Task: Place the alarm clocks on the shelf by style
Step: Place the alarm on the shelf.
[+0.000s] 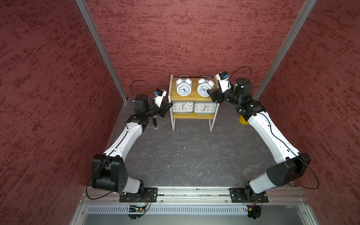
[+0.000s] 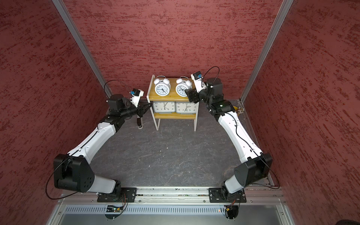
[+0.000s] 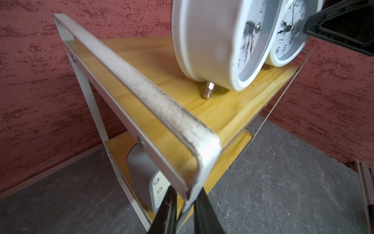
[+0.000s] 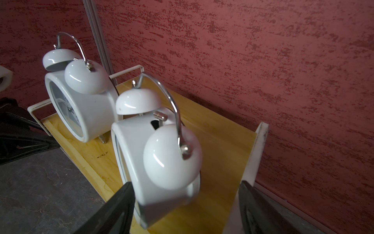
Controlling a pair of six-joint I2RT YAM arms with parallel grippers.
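Red textured walls point(image 1: 194, 39) enclose a dark stone-patterned table point(image 1: 194, 155). The shelf point(image 1: 192, 116) stands centred against the back wall. Its top board carries the left bell clock point(image 1: 183, 88) and the right bell clock point(image 1: 203, 89), upright and side by side. Its lower board carries the left grey clock point(image 1: 182, 107) and the right grey clock point(image 1: 205, 107), close together. Sorting appears complete, with all four clocks shelved, one style per tier. The left gripper point(image 3: 185, 198) pinches the shelf's white frame at its near left corner. The right gripper point(image 4: 185, 183) has its fingers spread wide astride the right bell clock: one lies just beside the case, contact unclear, and the other stands clear. What is judged left is freeing the frame and drawing both arms away. A yellow cup point(image 1: 243, 119) sits behind the right arm.
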